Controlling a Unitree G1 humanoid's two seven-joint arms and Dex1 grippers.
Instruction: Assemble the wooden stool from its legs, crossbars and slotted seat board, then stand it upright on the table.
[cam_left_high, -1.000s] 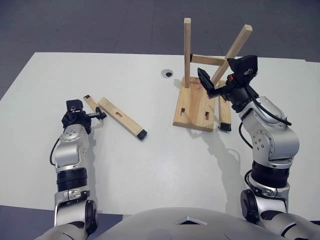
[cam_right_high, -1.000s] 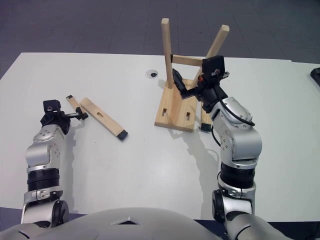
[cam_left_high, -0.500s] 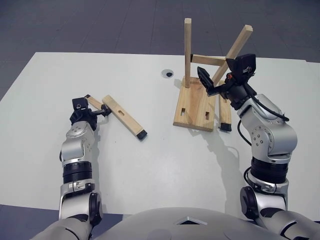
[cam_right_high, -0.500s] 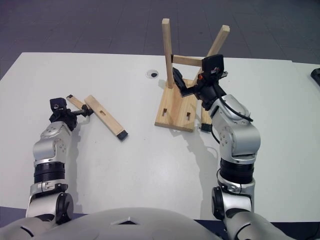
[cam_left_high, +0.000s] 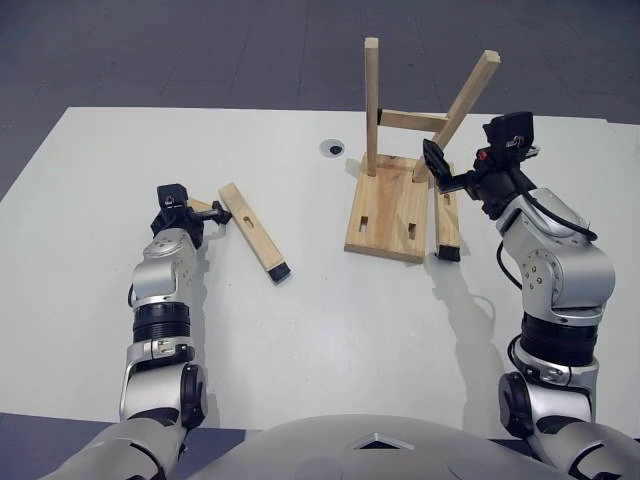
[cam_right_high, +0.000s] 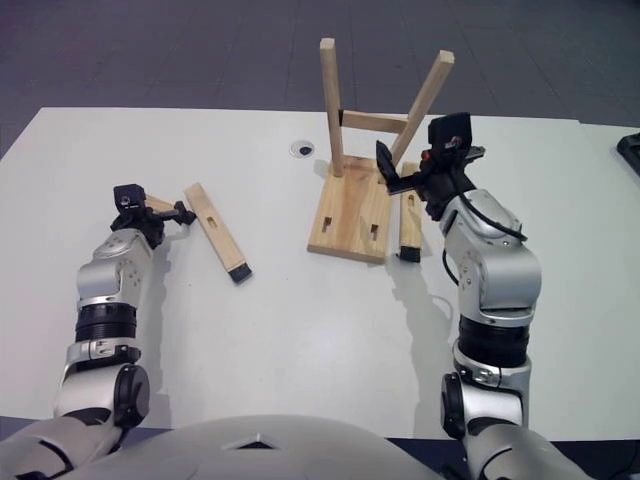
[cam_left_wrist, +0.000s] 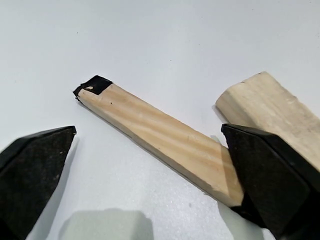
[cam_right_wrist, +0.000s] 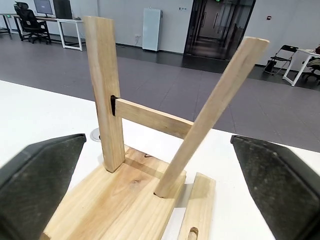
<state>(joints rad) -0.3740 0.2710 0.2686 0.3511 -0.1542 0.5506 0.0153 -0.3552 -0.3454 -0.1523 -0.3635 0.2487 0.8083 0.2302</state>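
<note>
Left wrist view: black-tipped crossbar (cam_left_wrist: 160, 145)

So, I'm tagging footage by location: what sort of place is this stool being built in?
Probably an open-plan office or lab: a desk with monitors and an office chair in the background, dark double doors, and a white table with a cable port.

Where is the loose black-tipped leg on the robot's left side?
In the left eye view the leg lies flat on the table, left of the seat board, its far end beside the left gripper.
</note>
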